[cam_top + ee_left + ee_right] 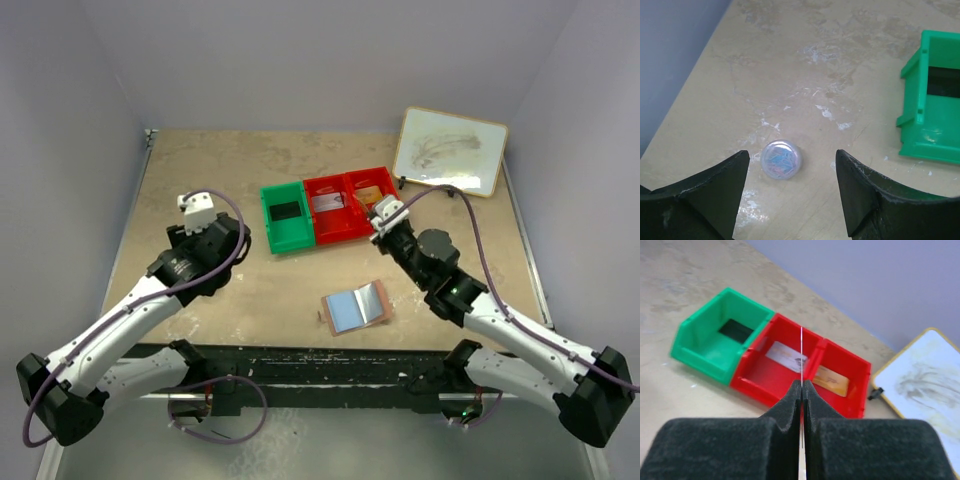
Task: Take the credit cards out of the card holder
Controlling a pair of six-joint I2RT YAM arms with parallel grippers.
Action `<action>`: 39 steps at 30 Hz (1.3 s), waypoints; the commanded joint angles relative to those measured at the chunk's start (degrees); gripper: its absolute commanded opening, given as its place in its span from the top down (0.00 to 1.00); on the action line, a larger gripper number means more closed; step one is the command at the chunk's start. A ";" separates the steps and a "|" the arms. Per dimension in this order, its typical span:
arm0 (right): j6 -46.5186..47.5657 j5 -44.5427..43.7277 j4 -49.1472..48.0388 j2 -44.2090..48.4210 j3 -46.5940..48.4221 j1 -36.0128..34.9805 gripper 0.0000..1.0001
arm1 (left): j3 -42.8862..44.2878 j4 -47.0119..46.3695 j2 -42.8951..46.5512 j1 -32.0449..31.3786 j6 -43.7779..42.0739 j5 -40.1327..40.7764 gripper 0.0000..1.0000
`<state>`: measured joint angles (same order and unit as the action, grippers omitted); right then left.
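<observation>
The card holder (355, 308) lies open on the table near the front, pale blue-grey inside up, tan edge showing. My right gripper (801, 385) is shut on a thin credit card (801, 355) seen edge-on, held above the wall between the two red bins; it also shows in the top view (383, 214). A white-grey card (786, 356) lies in the middle red bin (330, 236), a gold card (831, 380) in the right red bin (384, 178), and a black card (286, 211) in the green bin (272, 225). My left gripper (792, 155) is open and empty over bare table at the left.
A small round clear box of paper clips (781, 159) sits on the table between my left fingers. The green bin (935, 125) is to its right. A framed whiteboard (450, 150) leans at the back right. Walls enclose the table's left, back and right.
</observation>
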<state>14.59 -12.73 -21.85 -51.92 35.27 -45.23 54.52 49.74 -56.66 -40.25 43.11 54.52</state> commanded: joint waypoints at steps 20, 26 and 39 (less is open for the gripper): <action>17.85 34.68 13.76 -35.07 32.04 28.62 1.00 | -2.68 -7.99 4.82 2.28 -7.86 -1.72 0.32; 34.08 33.20 18.40 -40.75 34.05 28.62 1.00 | -2.67 -8.16 4.51 2.32 -8.24 -2.36 0.33; 43.12 32.26 19.71 -51.84 38.73 28.63 1.00 | -2.93 -8.91 4.81 2.30 -8.91 -3.79 0.34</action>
<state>53.95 18.94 -2.15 -102.91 69.47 -16.75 51.53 43.09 -52.60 -38.26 35.70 50.89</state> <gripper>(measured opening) 0.007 0.669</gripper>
